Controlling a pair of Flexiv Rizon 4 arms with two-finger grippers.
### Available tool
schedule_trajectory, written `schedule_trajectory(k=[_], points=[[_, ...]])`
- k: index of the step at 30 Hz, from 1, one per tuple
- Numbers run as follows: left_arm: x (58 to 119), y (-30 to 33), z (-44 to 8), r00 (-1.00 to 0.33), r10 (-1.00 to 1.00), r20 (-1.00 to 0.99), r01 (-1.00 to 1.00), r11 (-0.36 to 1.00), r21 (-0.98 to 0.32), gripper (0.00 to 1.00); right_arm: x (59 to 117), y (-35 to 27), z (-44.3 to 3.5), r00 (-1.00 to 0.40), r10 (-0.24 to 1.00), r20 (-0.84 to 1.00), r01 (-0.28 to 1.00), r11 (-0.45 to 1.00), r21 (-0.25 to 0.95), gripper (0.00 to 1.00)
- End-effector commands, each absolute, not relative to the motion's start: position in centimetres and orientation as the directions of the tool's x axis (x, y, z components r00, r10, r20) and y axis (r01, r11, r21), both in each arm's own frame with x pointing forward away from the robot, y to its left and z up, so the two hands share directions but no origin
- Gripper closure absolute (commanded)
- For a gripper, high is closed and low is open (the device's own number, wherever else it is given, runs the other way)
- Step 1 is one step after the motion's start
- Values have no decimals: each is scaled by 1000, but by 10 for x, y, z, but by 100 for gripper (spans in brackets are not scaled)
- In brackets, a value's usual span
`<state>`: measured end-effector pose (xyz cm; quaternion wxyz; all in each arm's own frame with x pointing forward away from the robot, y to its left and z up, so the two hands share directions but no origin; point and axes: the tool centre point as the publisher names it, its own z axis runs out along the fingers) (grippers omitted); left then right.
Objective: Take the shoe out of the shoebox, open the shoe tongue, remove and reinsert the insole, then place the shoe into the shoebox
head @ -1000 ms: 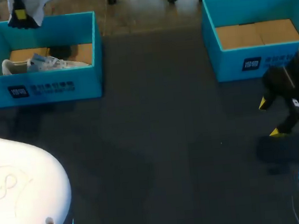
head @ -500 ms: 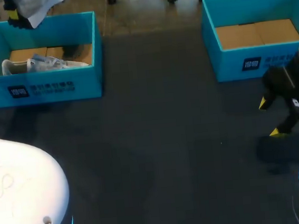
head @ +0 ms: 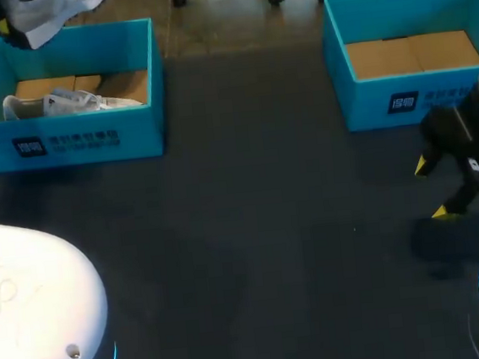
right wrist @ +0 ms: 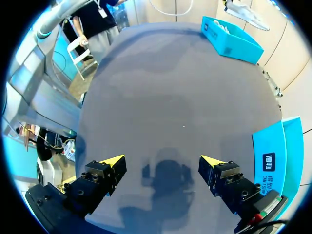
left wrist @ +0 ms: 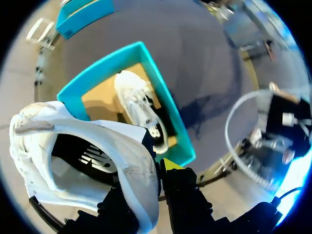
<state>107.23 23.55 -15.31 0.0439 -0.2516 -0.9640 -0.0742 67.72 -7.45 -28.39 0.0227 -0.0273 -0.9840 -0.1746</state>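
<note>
Since the earlier frames the left gripper point(left wrist: 152, 183) has carried the shoe point(left wrist: 117, 141) along at about the same height; the right arm has not moved.

Left jaws: pinching the wall of the shoe at its collar, one finger inside the opening and one outside. The opening faces the wrist camera.

Shoe: held in the air, clear of the left box point(head: 74, 136), and seen in the head view above the box's far-left corner. Its long axis runs roughly along the box's far wall.

Right gripper point(right wrist: 163, 162): jaws spread wide with nothing between them, hovering low over the bare table point(head: 253, 229), just in front of the right box point(head: 418, 94) and well apart from the shoe. The left arm is thus the only one near it.

Containers: the left box holds a second shoe point(left wrist: 141, 109), standing upright on its sole on the cardboard floor. The right box shows only its cardboard floor.

Judgement: the lift-out is done. Opening the tongue calls for the shoe to be brought toward the table's middle, where the right jaws can reach it.
</note>
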Motion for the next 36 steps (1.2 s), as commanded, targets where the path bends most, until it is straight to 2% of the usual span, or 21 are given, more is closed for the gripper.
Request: schedule_trajectory(k=[1,11,13,16,17,19,20,21,22,23,34,36], points=[[1089,260,-153,-539,826,166,838,546,1,100,677,-74,-285,-998,46,53,61,938,340,0],[1089,260,-153,-539,826,166,838,546,1,100,677,-74,-285,-998,46,53,61,938,340,0],[1094,259,-158,-474,861,186,880,471,64,100,677,-74,-285,-998,46,53,61,938,340,0],[1107,265,-162,-404,891,206,915,393,93,100,677,-74,-285,-998,46,53,61,938,340,0],[1112,269,-162,-340,917,208,940,329,87,100,677,-74,-285,-998,46,53,61,938,340,0],[1120,274,-163,-350,909,226,937,336,100,100,677,-74,-285,-998,46,53,61,938,340,0],[1122,277,-163,-296,930,218,955,282,95,100,677,-74,-285,-998,46,53,61,938,340,0],[1122,277,-163,-296,930,218,955,282,95,100,677,-74,-285,-998,46,53,61,938,340,0],[1123,282,-161,-134,963,232,991,131,25,100,677,-74,-285,-998,46,53,61,938,340,0],[1126,287,-163,-107,963,247,994,107,14,100,677,-74,-285,-998,46,53,61,938,340,0],[1126,287,-163,-107,963,247,994,107,14,100,677,-74,-285,-998,46,53,61,938,340,0],[1132,286,-173,-146,951,273,989,137,52,100,677,-74,-285,-998,46,53,61,938,340,0]])
